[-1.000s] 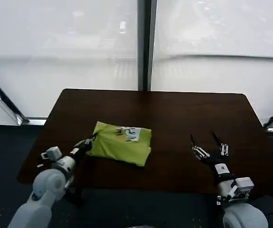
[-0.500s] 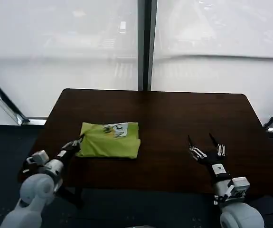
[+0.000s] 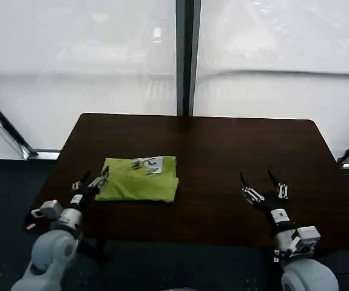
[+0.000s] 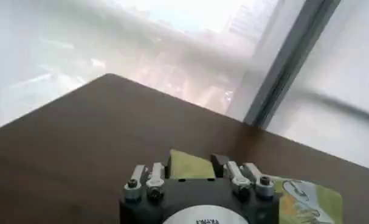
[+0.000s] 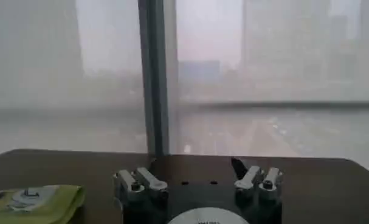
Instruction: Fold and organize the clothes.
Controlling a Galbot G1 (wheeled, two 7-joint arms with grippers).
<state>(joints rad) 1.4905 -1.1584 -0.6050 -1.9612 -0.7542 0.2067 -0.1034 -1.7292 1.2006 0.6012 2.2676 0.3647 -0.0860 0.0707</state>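
- Dark wooden counter (image 3: 223, 151), bare apart from 1 garment.
- Lime-green T-shirt (image 3: 139, 180) folded into a compact rectangle, lying toward the counter's left front part, white print (image 3: 150, 163) facing up along its far edge.
- Left gripper (image 3: 93, 182) just beside the shirt's left edge, fingers spread apart, holding nothing.
- Right gripper (image 3: 263, 190) near the front right edge, well apart from the shirt, fingers spread wide, idle.
- Fold judged nearly complete; best finished by squaring the bundle gently, pressing loose edges flat without dragging the soft fabric, keeping it well inside the counter's front edge.
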